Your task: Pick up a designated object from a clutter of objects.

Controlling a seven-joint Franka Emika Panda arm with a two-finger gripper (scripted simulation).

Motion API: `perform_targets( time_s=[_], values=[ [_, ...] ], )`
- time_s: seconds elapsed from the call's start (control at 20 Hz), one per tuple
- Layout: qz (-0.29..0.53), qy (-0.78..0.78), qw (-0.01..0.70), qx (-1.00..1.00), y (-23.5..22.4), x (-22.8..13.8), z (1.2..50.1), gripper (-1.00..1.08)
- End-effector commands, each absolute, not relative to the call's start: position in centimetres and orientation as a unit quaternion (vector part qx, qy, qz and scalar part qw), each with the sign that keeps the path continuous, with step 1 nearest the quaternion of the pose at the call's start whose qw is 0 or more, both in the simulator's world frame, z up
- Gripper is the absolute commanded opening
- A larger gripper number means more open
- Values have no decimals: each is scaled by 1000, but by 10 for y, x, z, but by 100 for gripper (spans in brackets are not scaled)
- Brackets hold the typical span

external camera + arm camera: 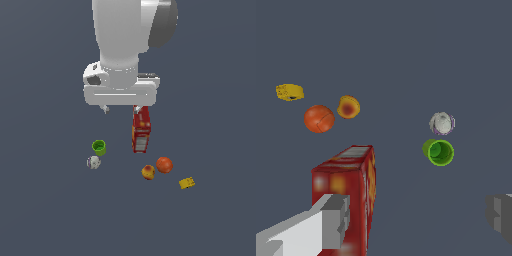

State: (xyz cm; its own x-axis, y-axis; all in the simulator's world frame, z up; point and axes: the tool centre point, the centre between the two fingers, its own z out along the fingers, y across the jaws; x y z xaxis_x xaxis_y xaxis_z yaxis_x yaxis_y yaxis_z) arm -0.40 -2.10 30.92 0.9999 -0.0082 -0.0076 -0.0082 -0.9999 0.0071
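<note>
Spread wide, the tool hangs over the red box, holding nothing. At the box's 4 o'clock in the exterior view, the orange sphere sits just beside the yellow-red fruit; being round, it shows no long axis.

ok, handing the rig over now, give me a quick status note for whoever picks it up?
End effector: open, empty, raised above the clutter, over the tall red rectangular box.
Target, the plain orange-red sphere: on the floor, untouched, on the exterior view's right, next to the smaller yellow-and-red fruit.
Others: small yellow block beyond the sphere; green cup and white-grey ball on the exterior view's left.
Done: nothing grasped.
Left: move over the sphere, descend, close, lift.
</note>
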Motion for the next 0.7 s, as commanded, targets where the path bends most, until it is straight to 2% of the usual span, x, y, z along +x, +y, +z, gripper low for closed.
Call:
perform_targets(
  time_s=[0.0, 0.35, 0.65],
  values=[
    [-4, 3, 5, 1000, -16, 0, 303, 100],
    [-4, 40, 10, 999, 11, 22, 271, 100],
    [-3, 92, 13, 996, 53, 46, 223, 100]
  ],
)
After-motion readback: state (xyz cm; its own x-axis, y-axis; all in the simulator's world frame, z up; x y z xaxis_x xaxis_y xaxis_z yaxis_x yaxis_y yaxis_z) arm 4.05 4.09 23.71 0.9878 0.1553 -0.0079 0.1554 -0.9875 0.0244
